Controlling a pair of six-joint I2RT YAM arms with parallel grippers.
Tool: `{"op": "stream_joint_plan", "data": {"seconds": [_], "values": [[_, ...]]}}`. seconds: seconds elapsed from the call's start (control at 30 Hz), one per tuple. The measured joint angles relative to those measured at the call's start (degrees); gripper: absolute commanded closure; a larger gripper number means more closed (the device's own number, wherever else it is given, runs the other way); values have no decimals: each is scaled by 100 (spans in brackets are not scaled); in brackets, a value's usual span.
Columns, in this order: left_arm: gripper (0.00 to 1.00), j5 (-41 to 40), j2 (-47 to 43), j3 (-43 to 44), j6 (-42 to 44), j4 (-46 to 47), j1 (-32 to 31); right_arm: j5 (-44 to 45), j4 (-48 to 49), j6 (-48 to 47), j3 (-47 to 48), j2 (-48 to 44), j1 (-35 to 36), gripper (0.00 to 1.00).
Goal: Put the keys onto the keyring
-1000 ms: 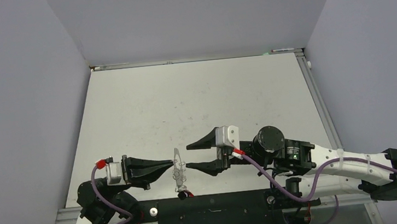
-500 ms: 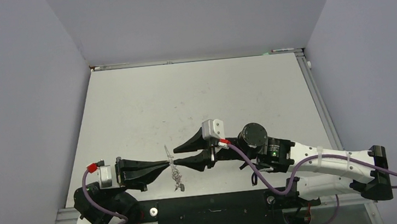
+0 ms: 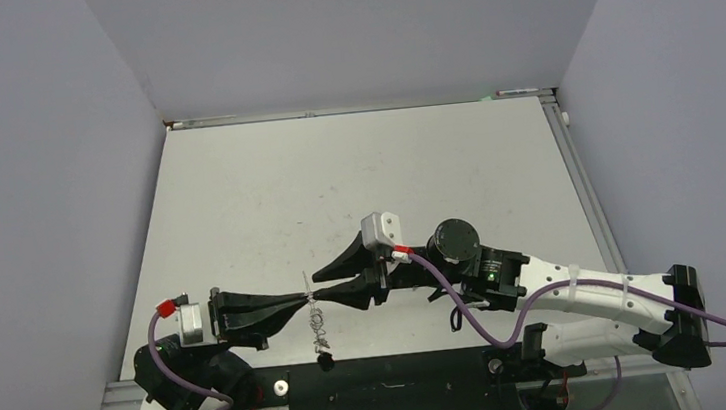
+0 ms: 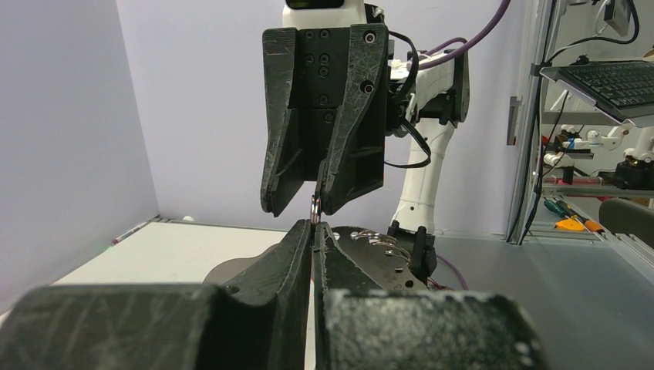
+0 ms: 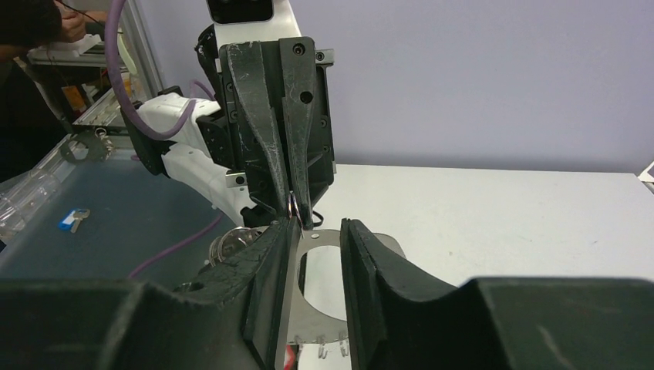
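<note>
Right gripper (image 3: 318, 288) slid left and narrowed; its jaws now sit just short of the keyring (image 5: 328, 237) with a gap showing, not clamped. Left gripper (image 3: 305, 298) pinches the keyring's edge, holding it upright above the surface (image 3: 337, 187) near the front edge. Keys (image 3: 319, 332) dangle below it.

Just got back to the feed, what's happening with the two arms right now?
The left gripper is shut on the keyring, holding it upright above the table. The right gripper faces it, jaws open with the plate just beyond their tips, not clamped. A blue-tagged key lies off to the side.
</note>
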Motion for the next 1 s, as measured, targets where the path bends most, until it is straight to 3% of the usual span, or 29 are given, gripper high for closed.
{"op": "stream_joint_plan", "data": {"seconds": [0.5,1.0], "values": [[100,-52,-4,-22,-103,74,136,-317,155,103,0,146,-63,72],[100,-63,-26,-63,-146,101,236,-450,195,149,0,234,-66,66]]}}
